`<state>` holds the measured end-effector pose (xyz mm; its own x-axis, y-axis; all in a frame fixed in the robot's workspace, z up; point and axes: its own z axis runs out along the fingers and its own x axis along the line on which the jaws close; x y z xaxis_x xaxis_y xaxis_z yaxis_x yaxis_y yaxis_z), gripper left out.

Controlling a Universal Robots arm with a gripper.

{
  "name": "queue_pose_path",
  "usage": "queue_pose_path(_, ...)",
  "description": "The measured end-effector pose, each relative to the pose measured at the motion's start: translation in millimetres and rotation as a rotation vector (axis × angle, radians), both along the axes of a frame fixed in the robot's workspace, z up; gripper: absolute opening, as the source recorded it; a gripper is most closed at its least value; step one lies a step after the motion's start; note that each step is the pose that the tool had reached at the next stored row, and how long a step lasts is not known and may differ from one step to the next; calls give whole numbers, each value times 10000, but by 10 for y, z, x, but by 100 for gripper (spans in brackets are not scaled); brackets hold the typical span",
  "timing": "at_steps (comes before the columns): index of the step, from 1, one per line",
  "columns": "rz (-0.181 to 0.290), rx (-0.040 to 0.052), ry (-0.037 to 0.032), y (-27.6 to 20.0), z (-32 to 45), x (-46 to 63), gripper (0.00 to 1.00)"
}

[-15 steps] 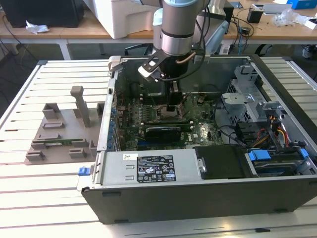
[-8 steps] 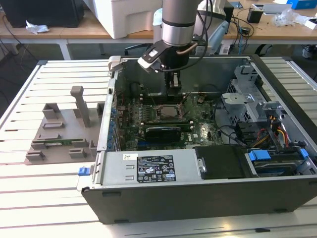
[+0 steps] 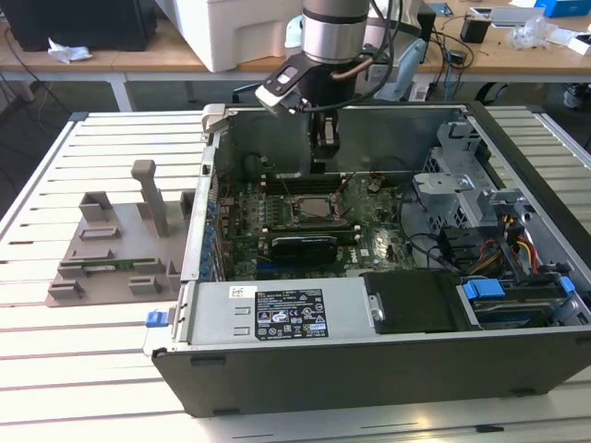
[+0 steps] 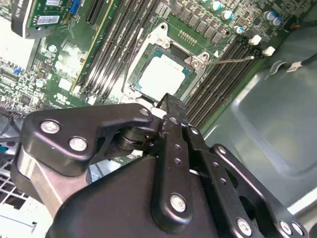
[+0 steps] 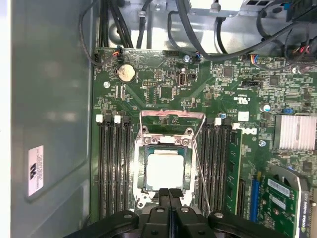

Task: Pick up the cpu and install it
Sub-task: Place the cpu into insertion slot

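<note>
Cpu (image 5: 166,168) sits flat in the motherboard socket (image 5: 139,173), retention frame (image 5: 172,114) open beside the socket, gripper (image 5: 170,193) just above the socket's edge, fingers pressed together and empty: placing looks done, clamping not yet.

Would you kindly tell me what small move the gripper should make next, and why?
Probably lift straight up a little: the cpu already lies flat in its socket, and the gripper hangs above it, shut on nothing.
</note>
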<state>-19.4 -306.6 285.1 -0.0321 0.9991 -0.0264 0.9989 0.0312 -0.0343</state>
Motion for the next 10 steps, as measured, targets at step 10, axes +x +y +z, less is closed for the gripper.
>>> queue_pose_path(10, 0, 0, 0, 0, 227, 0, 11)
